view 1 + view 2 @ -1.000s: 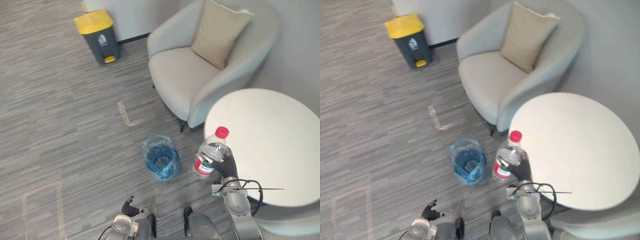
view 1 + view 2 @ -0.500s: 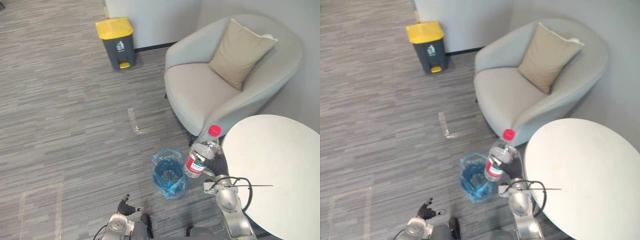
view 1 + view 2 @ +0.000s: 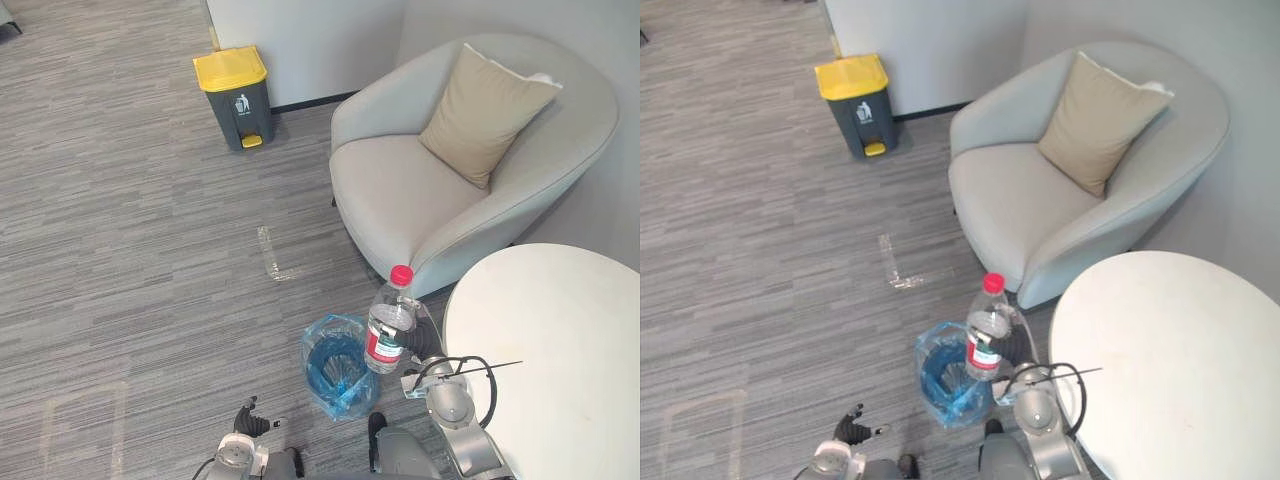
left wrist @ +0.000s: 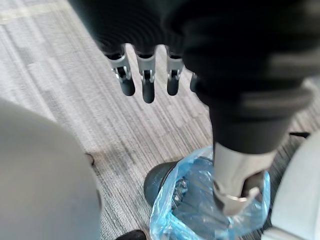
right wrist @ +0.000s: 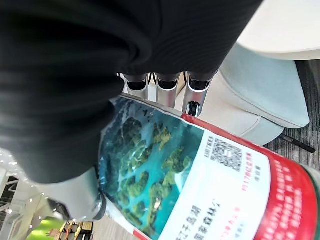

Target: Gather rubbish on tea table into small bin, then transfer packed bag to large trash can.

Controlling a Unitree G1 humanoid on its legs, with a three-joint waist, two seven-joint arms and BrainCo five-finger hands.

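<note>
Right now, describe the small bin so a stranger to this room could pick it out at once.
Find the grey armchair and the round white table; on the carpet beside them stands the small bin, next to the red-capped bottle held by the right hand. It is open-topped and lined with a blue bag, unlike the yellow-lidded large trash can by the wall.

This looks like an office lounge or waiting corner. Grey striped commercial carpet covers the floor, with tape marks stuck on it near the centre. A pale tub armchair with a beige cushion sits at 1 o'clock and a round white tea table at 4 o'clock. A yellow-lidded pedal bin stands against the plain white wall at 11 o'clock, and a small bin lined with a blue bag at 6 o'clock.
</note>
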